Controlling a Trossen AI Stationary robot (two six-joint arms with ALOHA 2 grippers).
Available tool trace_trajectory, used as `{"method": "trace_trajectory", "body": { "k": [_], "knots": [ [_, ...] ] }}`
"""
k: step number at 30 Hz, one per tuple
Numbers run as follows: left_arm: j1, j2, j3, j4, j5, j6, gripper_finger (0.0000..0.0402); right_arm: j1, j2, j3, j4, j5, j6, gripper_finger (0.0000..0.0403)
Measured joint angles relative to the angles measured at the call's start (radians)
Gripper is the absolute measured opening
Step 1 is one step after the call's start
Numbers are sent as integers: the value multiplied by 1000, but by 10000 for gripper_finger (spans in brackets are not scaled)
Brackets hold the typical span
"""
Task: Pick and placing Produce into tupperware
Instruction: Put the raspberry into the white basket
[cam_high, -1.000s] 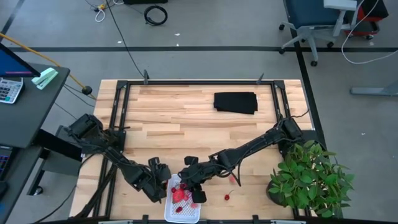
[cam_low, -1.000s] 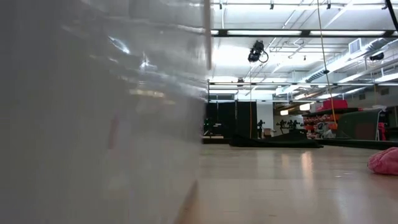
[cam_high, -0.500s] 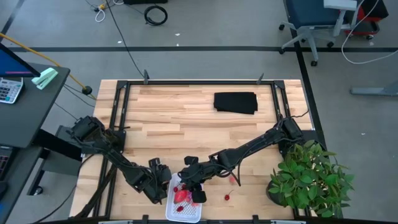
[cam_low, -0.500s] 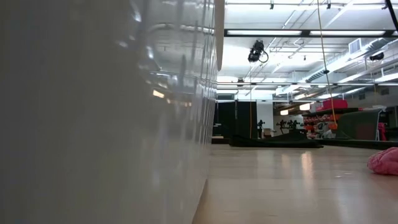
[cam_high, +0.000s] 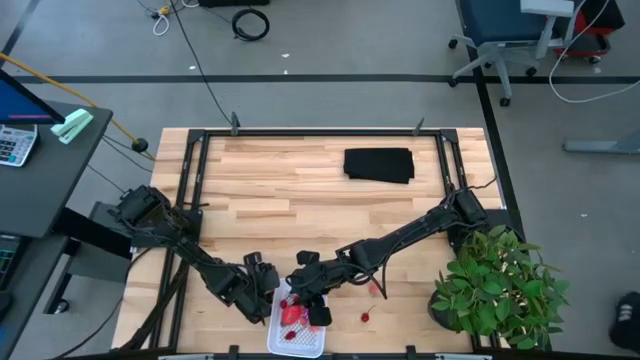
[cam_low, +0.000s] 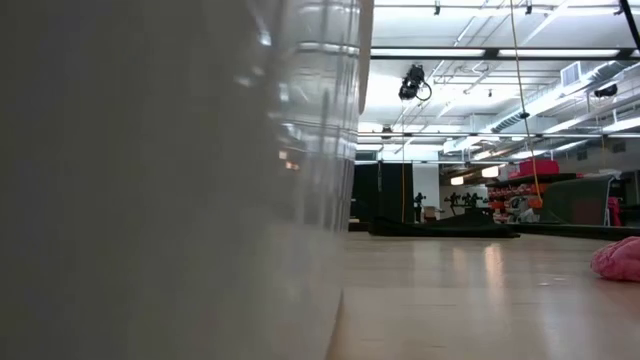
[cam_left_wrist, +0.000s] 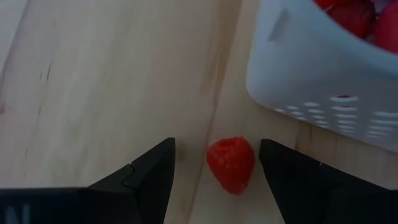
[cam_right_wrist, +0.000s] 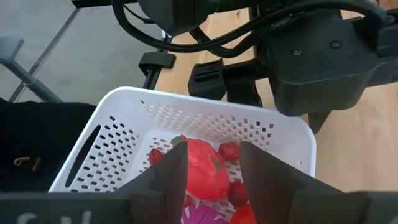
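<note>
Wooden planks make the tabletop (cam_high: 300, 190), and all the work is at its near edge, where the white tupperware (cam_high: 296, 335) stands with several red pieces already inside. A black folded cloth (cam_high: 379, 165) lies far back, and a green potted plant (cam_high: 500, 285) stands at the near right corner.

On the left side of the tupperware, the left gripper (cam_left_wrist: 214, 171) is low over the wood with its jaws wide, and a small red strawberry (cam_left_wrist: 231, 163) lies between them, just beside the container's wall (cam_left_wrist: 311, 74). The fingers do not touch it yet.

Above the tupperware, the right gripper (cam_right_wrist: 211, 171) holds nothing between its half-closed jaws, right over the pieces in the basket. One small red piece (cam_high: 366, 317) lies on the wood to the right, not yet collected.

I think the main risk is the narrow space: if the left gripper closes off-centre, the round strawberry can roll away, or a finger can push the light container. The two grippers are also near each other and could collide.

Compared with a second ago, the left gripper has moved a little closer to the tupperware, and in the low view the white wall (cam_low: 180, 180) covers more of the picture. The right gripper keeps its place.
</note>
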Motion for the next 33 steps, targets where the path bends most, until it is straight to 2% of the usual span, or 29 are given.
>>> {"method": "trace_trajectory", "body": {
  "k": [13, 27, 30, 33],
  "knots": [
    [0, 1, 0, 6, 0, -13, 206, 0, 0, 0, 0, 0, 0, 152],
    [0, -2, 0, 0, -7, -34, 100, 1, 0, 0, -2, 0, 16, 152],
    [1, -9, 0, -11, -6, -33, 97, 1, 0, 0, -6, 0, 16, 152],
    [1, -21, -1, -39, -3, -33, 111, 1, 0, 0, -18, 0, 17, 152]
  ]
}}
